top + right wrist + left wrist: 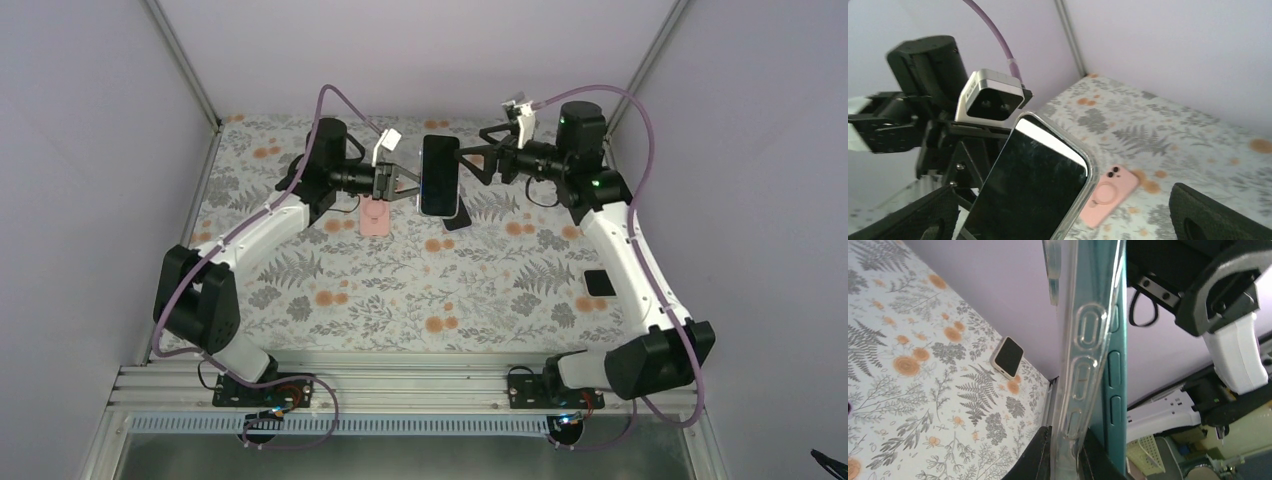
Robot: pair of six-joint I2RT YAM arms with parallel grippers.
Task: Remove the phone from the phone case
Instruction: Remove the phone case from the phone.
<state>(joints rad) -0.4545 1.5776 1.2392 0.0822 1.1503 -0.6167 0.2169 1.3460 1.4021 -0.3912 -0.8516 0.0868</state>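
Left gripper [407, 185] pinches only the phone case [1080, 340] edge, right gripper [473, 163] spread wide beside that case; the phone [1114, 367] may twist loose and drop.

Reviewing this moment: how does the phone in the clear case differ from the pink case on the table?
The clear-cased phone is held in the air by the left gripper; the pink case lies flat on the table. The clear-cased phone shows its dark screen; the pink case lies back up, with its ring showing. The held phone's case is transparent, the pink case opaque. Both are phone-shaped with rounded corners.
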